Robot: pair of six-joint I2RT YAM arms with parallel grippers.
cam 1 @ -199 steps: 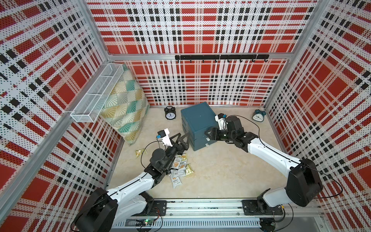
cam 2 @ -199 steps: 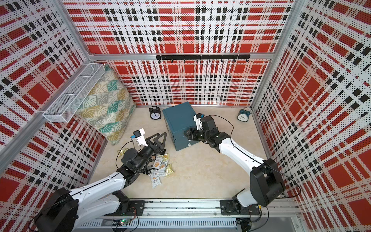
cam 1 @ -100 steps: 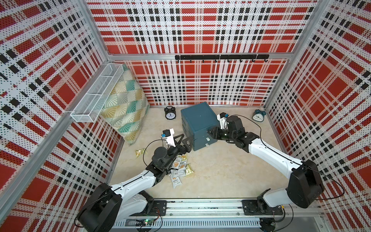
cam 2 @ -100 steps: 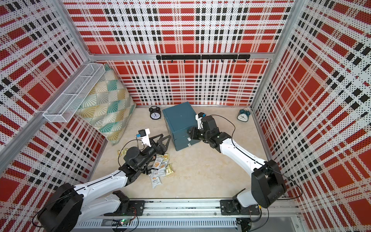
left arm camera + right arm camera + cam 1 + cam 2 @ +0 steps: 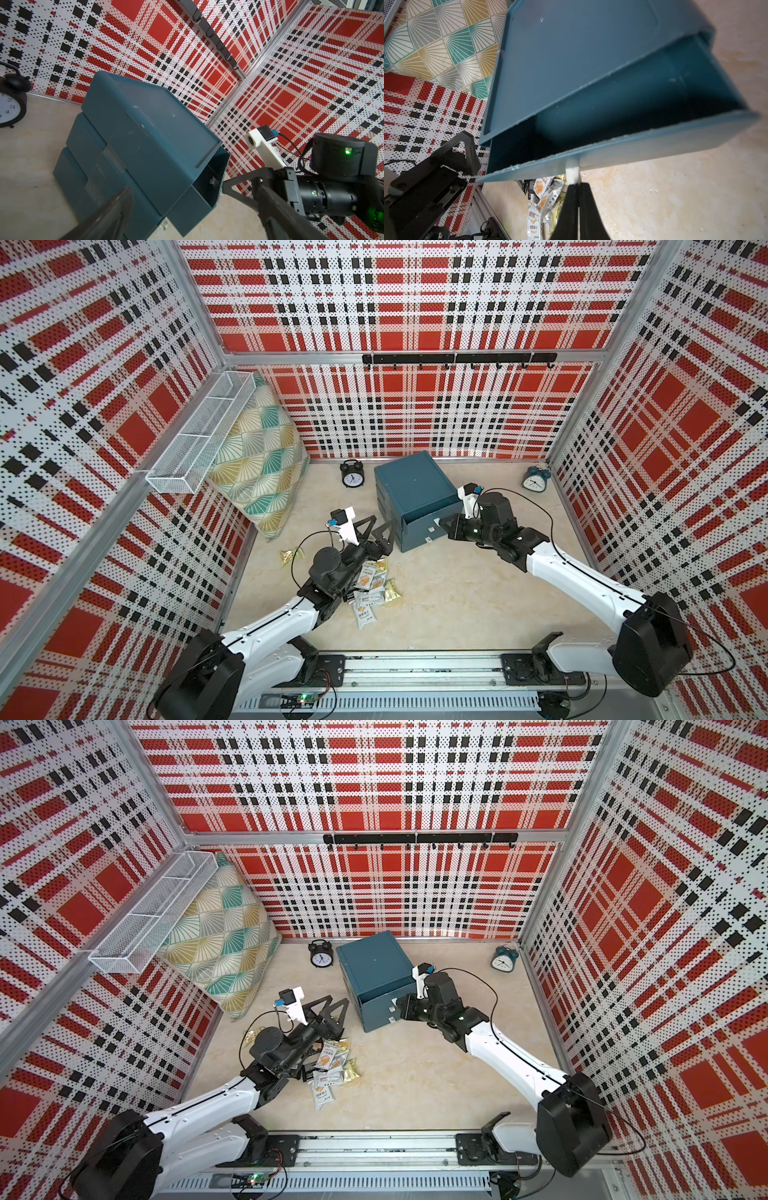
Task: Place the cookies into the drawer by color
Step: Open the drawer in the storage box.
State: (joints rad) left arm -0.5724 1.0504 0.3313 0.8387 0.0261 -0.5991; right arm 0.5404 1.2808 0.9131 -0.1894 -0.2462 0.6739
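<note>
The drawer (image 5: 409, 493) (image 5: 372, 969) is a teal cabinet at mid-floor, and its top drawer (image 5: 633, 99) is pulled out a little and looks empty. My right gripper (image 5: 441, 523) (image 5: 397, 1006) (image 5: 578, 186) is shut on that drawer's white tab handle (image 5: 572, 172). The cookies (image 5: 372, 591) (image 5: 330, 1071) (image 5: 543, 197) lie in a pile in front of the cabinet's left corner. One yellow packet (image 5: 291, 556) lies apart to the left. My left gripper (image 5: 376, 526) (image 5: 328, 1011) (image 5: 194, 187) hangs open and empty above the pile, pointing at the cabinet.
A black alarm clock (image 5: 352, 475) stands left of the cabinet and a teal clock (image 5: 536, 480) at the back right. A patterned pillow (image 5: 262, 464) leans under the white wire basket (image 5: 199, 439) on the left wall. A black hook rail (image 5: 457, 358) runs along the back wall.
My right jaws have closed onto the top drawer's tab handle, and the drawer now stands slightly out. The left arm has barely shifted and stays open.
</note>
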